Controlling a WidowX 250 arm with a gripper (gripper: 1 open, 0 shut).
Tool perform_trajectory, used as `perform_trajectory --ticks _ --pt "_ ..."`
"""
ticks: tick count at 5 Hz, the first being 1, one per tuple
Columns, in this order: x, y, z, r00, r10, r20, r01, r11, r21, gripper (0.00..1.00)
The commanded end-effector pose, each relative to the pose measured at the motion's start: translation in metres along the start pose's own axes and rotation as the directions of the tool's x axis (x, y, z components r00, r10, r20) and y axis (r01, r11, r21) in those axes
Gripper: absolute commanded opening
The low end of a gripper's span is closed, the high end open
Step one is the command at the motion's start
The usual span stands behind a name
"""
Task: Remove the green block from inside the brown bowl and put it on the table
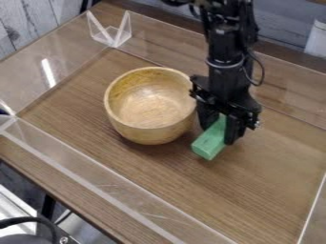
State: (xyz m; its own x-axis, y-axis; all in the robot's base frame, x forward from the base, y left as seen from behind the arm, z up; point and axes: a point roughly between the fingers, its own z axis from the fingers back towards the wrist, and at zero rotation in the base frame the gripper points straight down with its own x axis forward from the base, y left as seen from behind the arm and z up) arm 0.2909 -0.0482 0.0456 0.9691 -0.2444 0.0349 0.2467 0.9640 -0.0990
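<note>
The green block (208, 144) is outside the brown bowl (140, 131), just to the right of its wall. It tilts, with its lower end at or just above the table (254, 195). My gripper (224, 128) points straight down and is shut on the block's upper end, one dark finger on each side. The bowl is light tan wood and nothing shows inside it. Whether the block's lower end touches the tabletop I cannot tell.
Low clear acrylic walls (76, 167) run around the table's edges. A small clear folded piece (110, 29) stands at the back left corner. Bare wood lies in front of and to the right of the block.
</note>
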Motion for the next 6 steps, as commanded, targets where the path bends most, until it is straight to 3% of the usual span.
perform_trajectory --ticks 1,6 --pt "0.016 -0.002 0.01 0.998 -0.011 0.057 0.01 1.0 0.006 0.0" --pt "0.024 -0.002 -0.006 0.999 0.004 0.034 -0.003 1.0 -0.011 0.0"
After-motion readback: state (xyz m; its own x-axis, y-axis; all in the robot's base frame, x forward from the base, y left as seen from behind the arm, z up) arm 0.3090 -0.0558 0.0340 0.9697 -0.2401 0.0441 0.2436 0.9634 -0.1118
